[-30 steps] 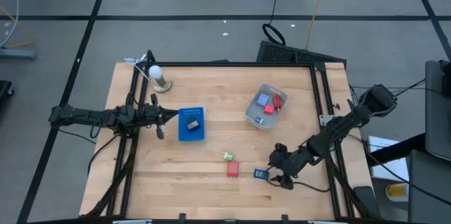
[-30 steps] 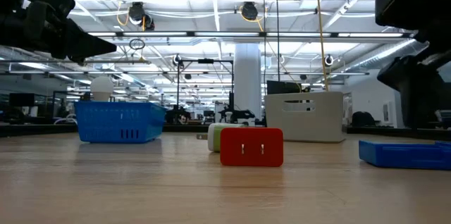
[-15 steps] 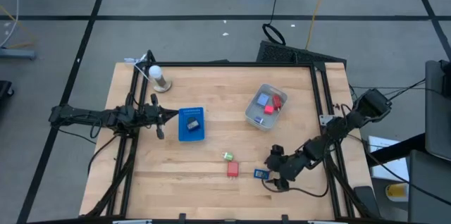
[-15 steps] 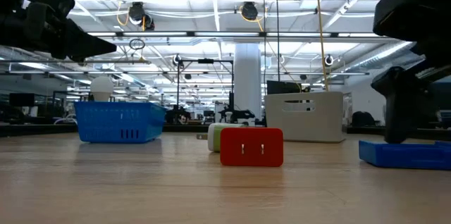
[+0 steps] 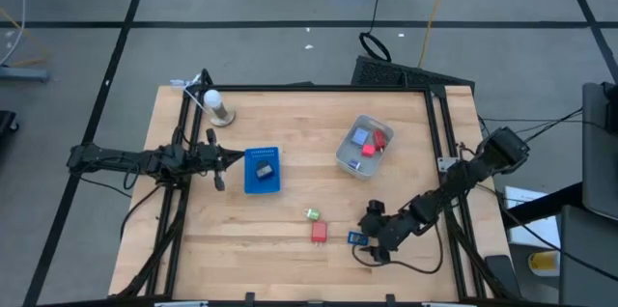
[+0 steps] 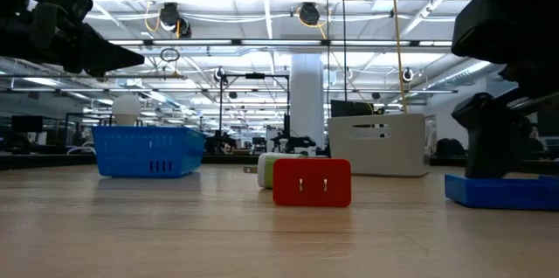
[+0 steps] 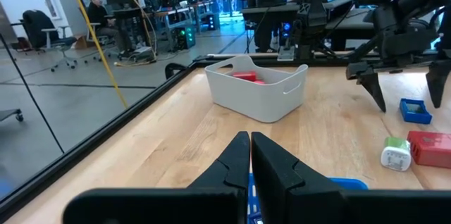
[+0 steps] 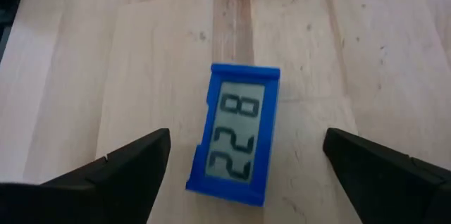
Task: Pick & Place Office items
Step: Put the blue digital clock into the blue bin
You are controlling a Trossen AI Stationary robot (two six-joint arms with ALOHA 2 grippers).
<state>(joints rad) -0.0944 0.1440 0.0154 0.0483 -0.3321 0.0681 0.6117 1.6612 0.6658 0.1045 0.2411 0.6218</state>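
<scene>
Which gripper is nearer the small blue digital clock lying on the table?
Right. The right gripper, open, hovers over the blue clock, fingers either side. The left gripper, shut, waits across the table beside the blue tray.

Right arm: you have it reaching from the table's right edge toward the near middle, forearm slanted low.
Right gripper (image 5: 370, 239): your fingers (image 8: 113, 171) are spread wide, tips pointing down just above the tabletop, the blue clock between them, not yet gripped.
Left arm: you have it stretched level from the left edge, waiting.
Left gripper (image 5: 238, 159): your fingers (image 7: 236, 155) are pressed together, holding nothing.
</scene>
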